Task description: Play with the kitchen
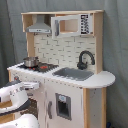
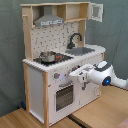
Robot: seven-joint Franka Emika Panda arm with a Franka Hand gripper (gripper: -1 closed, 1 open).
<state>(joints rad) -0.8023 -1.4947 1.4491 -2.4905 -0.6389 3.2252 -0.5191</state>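
The kitchen (image 1: 60, 65) (image 2: 60, 60) stands upright in the middle of both exterior views, on a light wood table (image 2: 30, 119) against a grey curtain (image 1: 12, 30). In the second exterior view its front faces about 5 o'clock, with the oven door (image 2: 64, 95) low on the front and the knobs (image 2: 61, 76) just above it. On the hob (image 2: 54, 58) sits a small metal pot (image 2: 47, 55), at the 9 o'clock side of the grey sink (image 2: 80, 51); the black faucet (image 2: 75, 38) arches at the sink's 12 o'clock. The hood (image 2: 49, 19) hangs over the hob, and the upper shelf (image 2: 75, 11) ends in a small open door (image 2: 97, 11) at 3 o'clock.

In the first exterior view the pot (image 1: 31, 61) is at 9 o'clock of the sink (image 1: 74, 74), the faucet (image 1: 85, 59) at the sink's 1 o'clock, the hood (image 1: 39, 25) at upper left and a microwave (image 1: 70, 24) beside it.

The white arm (image 2: 107, 75) comes in from 3 o'clock in the second exterior view, its gripper (image 2: 74, 74) level with the counter edge, just at the front panel near the knobs; whether it touches I cannot tell, nor whether its fingers are apart or together. In the first exterior view the arm (image 1: 15, 95) shows at 8 o'clock, in front of the kitchen's lower left
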